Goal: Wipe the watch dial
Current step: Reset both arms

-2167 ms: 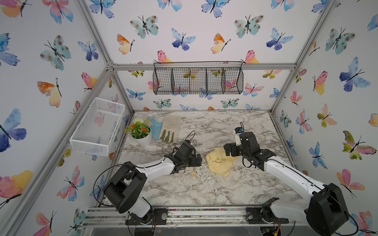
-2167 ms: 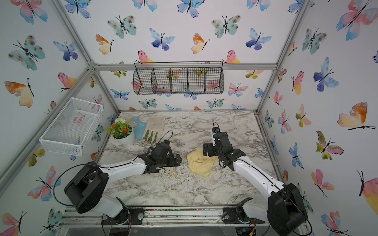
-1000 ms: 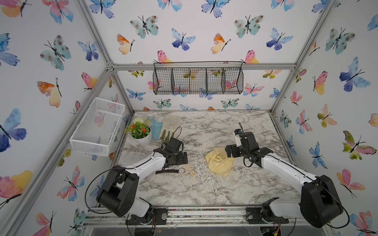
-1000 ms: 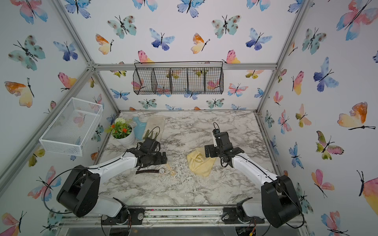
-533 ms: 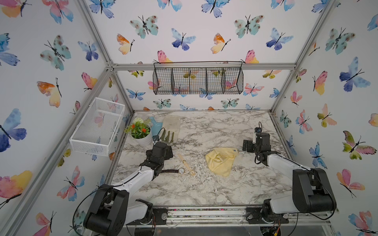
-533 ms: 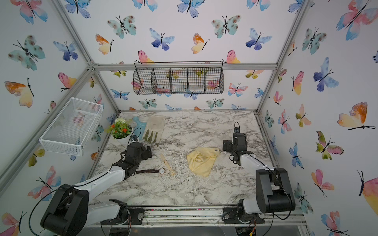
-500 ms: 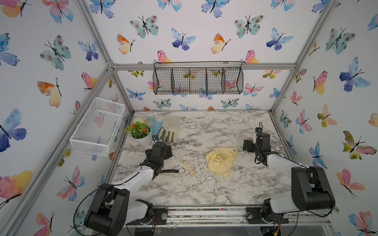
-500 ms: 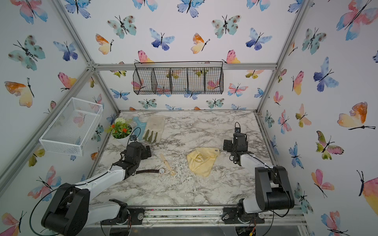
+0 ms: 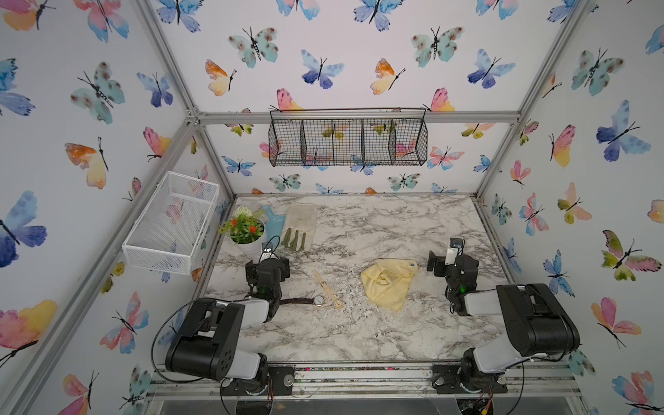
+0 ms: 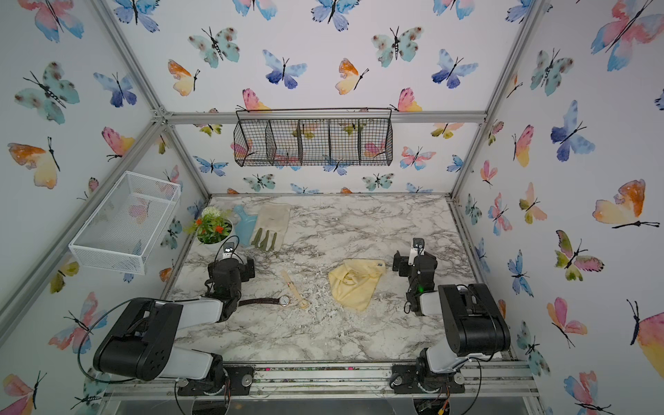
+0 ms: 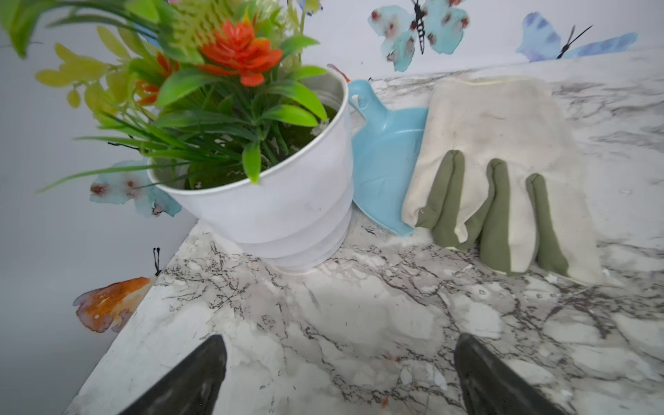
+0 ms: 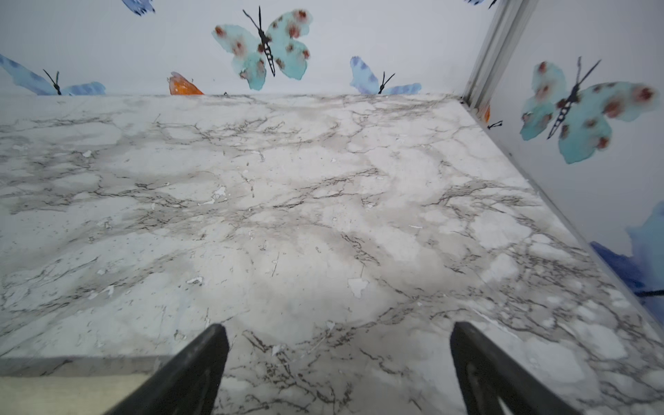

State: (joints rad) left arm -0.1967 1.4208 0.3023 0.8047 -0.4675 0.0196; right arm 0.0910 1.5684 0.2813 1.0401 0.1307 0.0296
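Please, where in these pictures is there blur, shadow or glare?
Left wrist view: the plant has blurred near leaves, the glove is sharp. Right wrist view: a soft shadow lies on the table ahead of the open right gripper. Both top views: even light, no glare; the watch looks tiny.

We saw a white flowerpot (image 9: 248,243), a blue plastic dustpan (image 9: 275,224) and a cream-green fabric glove (image 9: 301,223) together on the marble table (image 9: 359,323).
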